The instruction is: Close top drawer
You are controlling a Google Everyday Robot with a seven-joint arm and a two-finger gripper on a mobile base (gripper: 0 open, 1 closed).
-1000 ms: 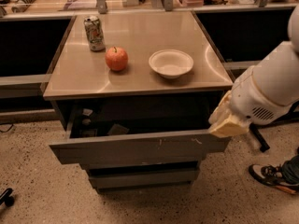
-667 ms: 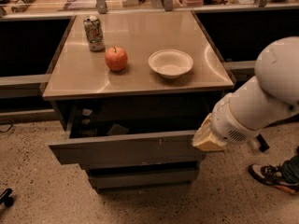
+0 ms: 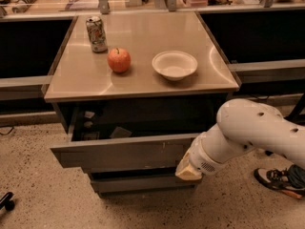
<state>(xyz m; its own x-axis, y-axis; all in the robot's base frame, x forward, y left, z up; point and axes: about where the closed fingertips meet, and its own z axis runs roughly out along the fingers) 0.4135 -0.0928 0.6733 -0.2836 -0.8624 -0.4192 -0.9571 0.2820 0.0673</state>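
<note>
The top drawer (image 3: 119,154) is a wide flat grey metal front with no handle, uppermost under the table top. It stands pulled out, and small items show in its dark inside (image 3: 119,131). My white arm (image 3: 252,128) reaches in from the right. My gripper (image 3: 188,171), with a cream-coloured tip, is in front of the right end of the drawer front, at its lower edge. Whether it touches the front cannot be told.
On the table top (image 3: 143,85) stand a soda can (image 3: 96,34), a red apple (image 3: 119,60) and a white bowl (image 3: 174,65). A lower drawer front (image 3: 138,183) sits closed beneath. A shoe (image 3: 276,181) lies on the floor at right, and a black object (image 3: 5,202) at bottom left.
My arm has swung left and down, bringing the gripper from beside the drawer's right end to in front of its right part. The drawer stays open about as far.
</note>
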